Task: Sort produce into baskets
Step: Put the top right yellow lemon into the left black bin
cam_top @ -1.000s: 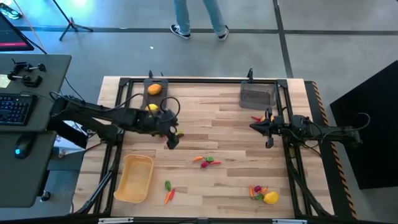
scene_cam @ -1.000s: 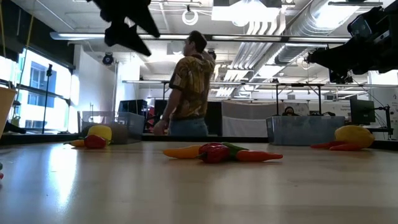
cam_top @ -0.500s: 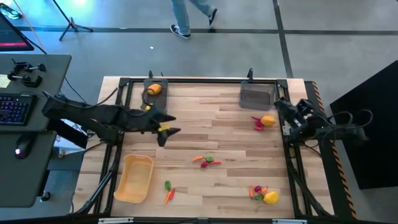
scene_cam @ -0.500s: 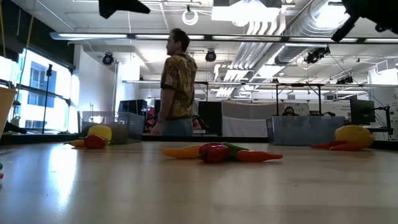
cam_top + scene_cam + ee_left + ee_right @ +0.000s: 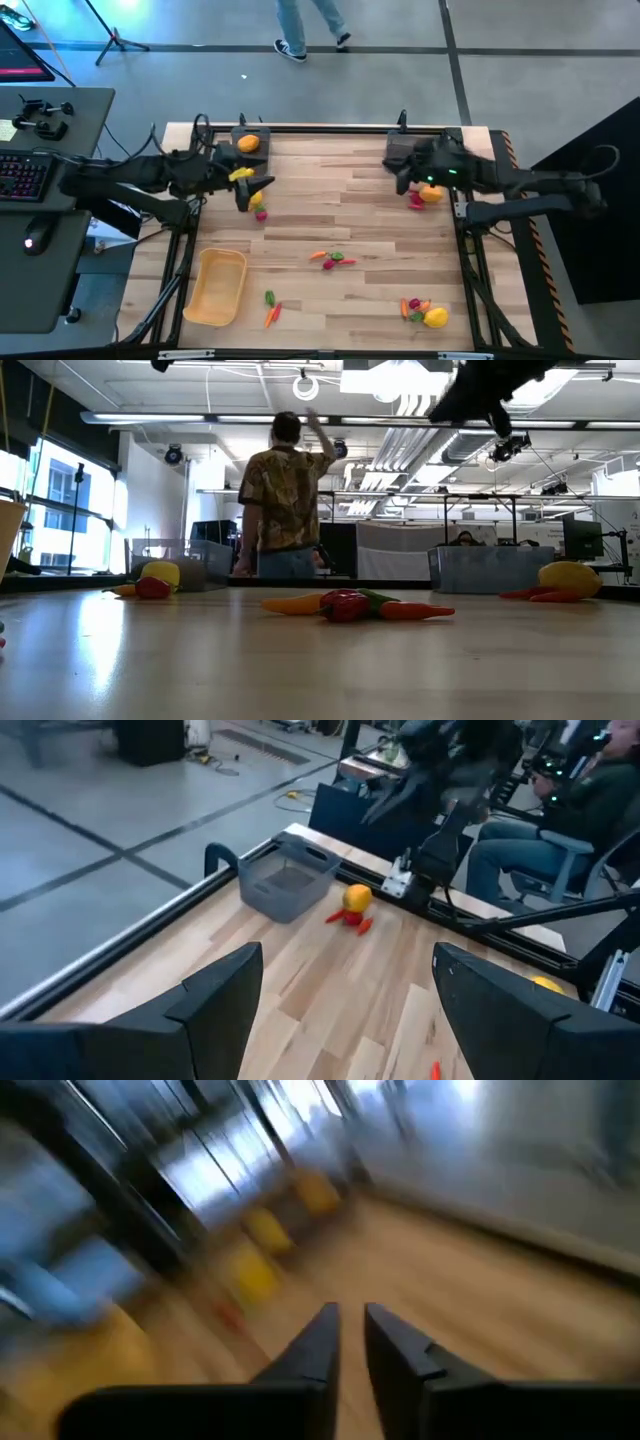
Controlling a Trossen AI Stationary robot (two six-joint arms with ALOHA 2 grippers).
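Note:
My left gripper [image 5: 250, 192] hangs open above the table's far left, nothing between its fingers [image 5: 345, 960]. Below it lie a yellow fruit [image 5: 240, 174] and a small magenta piece [image 5: 260, 212]. An orange fruit [image 5: 248, 143] sits in the far-left dark bin [image 5: 236, 133]. My right gripper [image 5: 400, 176] hovers high beside the far-right dark bin [image 5: 412, 153], its fingers [image 5: 348, 1315] a narrow gap apart and bare. An orange fruit [image 5: 431, 194] and a red chilli [image 5: 414, 201] lie by that bin. The tan tray [image 5: 217, 286] stands near left.
More produce lies on the wood: a red, green and orange cluster [image 5: 332, 259] at the centre, a green piece and a carrot [image 5: 271, 307] beside the tray, and a heap with a yellow fruit [image 5: 426, 313] near right. A black frame [image 5: 320, 128] rims the table. A person [image 5: 285, 500] stands beyond it.
My right gripper has swung up from the table's right side and toward the far edge, turning as it went, and now hovers by the far-right bin; the orange fruit it hid now shows. My left gripper has risen and drawn back toward the far left, still open.

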